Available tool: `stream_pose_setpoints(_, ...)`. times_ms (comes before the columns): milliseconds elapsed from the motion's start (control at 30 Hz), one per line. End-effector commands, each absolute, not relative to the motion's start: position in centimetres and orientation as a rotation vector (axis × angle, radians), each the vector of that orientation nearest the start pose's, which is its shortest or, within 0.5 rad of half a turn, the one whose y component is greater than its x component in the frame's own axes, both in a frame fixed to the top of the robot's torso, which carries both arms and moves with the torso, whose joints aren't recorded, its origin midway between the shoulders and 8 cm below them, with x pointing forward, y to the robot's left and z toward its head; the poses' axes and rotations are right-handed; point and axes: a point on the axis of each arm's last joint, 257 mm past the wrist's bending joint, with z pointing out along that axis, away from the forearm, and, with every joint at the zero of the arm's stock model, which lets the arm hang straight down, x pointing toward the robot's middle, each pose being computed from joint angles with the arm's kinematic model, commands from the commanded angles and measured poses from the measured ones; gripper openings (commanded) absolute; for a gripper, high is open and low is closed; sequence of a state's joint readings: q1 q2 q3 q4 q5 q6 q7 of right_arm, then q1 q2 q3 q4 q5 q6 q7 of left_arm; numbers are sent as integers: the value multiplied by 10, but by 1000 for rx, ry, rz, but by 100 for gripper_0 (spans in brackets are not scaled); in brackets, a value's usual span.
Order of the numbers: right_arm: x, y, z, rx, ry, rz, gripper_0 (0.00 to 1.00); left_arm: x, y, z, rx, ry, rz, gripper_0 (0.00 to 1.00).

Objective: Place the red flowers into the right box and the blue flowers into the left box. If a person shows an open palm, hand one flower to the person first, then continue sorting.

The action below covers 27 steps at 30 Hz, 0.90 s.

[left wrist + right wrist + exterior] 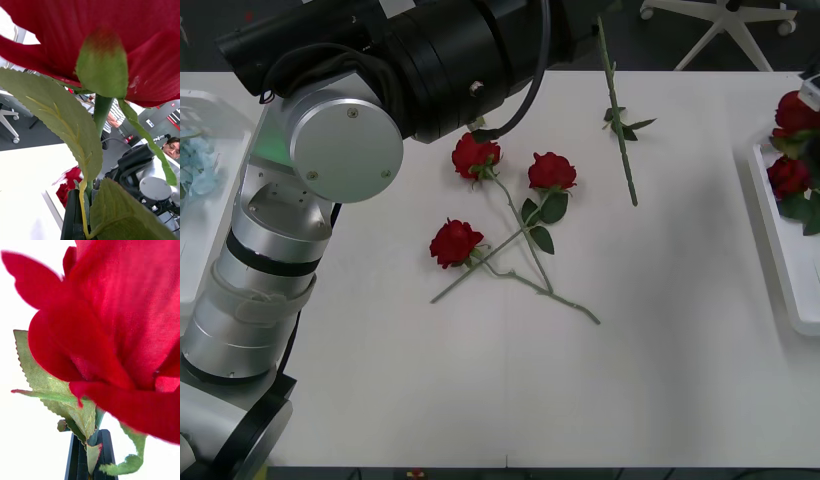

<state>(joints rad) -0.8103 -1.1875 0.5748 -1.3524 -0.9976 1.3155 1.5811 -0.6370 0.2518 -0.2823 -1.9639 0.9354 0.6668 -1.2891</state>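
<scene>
Three red flowers [475, 155] [552, 171] [455, 242] lie with crossed stems at the table's middle. In the left wrist view, my left gripper [84, 210] is shut on the stem of a red flower [112, 33] whose bloom stands close above the black fingers. My right gripper [92, 438] is likewise shut on the stem of another red flower [123, 326]. A long green stem [617, 120] shows at the top centre, its bloom beyond the edge. The right box [780, 250] holds red flowers [788, 175]. The left box [195, 100] holds blue flowers [192, 165].
My left arm [340, 150] covers the table's left and upper-left parts in the front view. Bare tabletop lies in front of the loose roses and between them and the right box. Office chair legs [725, 25] stand beyond the far edge.
</scene>
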Motion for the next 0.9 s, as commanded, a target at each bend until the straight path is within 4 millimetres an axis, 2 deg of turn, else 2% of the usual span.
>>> stream_pose_setpoints(33, 544, -534, -100, -354, 2564, -594, 0, 463, -84, 108, 341, 1430, -1270, 0)
stream_pose_setpoints(133, 549, -561, -95, -360, 2529, -695, 0, 463, -84, 108, 341, 1430, -1270, 0)
stream_pose_setpoints(233, 555, -576, -100, -338, 2511, -741, 0, 463, -84, 108, 341, 1430, -1270, 0)
stream_pose_setpoints(500, 568, -610, -133, -252, 2469, -820, 0, 463, -84, 108, 341, 1430, -1270, 0)
stream_pose_setpoints(667, 573, -619, -159, -203, 2456, -804, 0, 463, -84, 108, 341, 1430, -1270, 0)
stream_pose_setpoints(900, 581, -630, -177, -160, 2400, -795, 0, 463, -84, 108, 341, 1430, -1270, 0)
